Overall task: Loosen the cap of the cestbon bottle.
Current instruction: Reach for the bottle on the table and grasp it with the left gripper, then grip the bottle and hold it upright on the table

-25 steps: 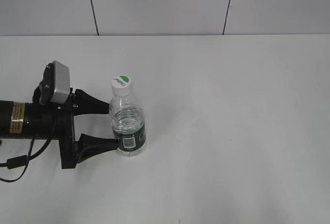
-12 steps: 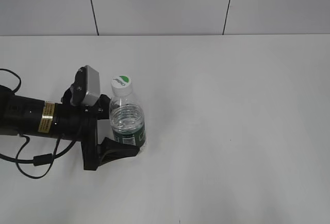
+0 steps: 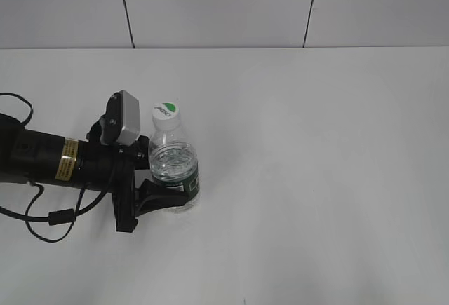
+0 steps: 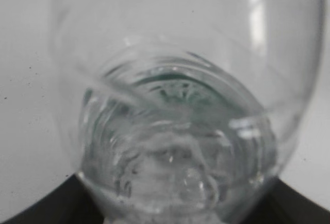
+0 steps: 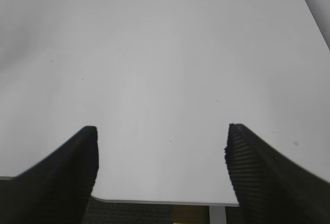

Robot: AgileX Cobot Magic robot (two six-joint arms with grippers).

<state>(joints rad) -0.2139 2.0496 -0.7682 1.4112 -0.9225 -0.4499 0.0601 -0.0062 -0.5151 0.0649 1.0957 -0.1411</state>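
Observation:
The cestbon bottle stands upright on the white table, left of centre, with water inside and a dark green label band. Its white cap with a green half-circle mark sits on top, untouched. My left gripper reaches in from the left and is closing on the bottle's lower body; the near finger lies across the label, the far finger is hidden behind the bottle. In the left wrist view the clear bottle fills the frame between the dark jaws. My right gripper is open and empty over bare table.
The left arm, with its cable, lies low across the table's left side. A grey panelled wall runs behind the table. The right wrist view shows the table's near edge.
The left gripper slid right until its fingers reached round the bottle, then the near finger closed in against the label. The bottle has stayed upright in place.

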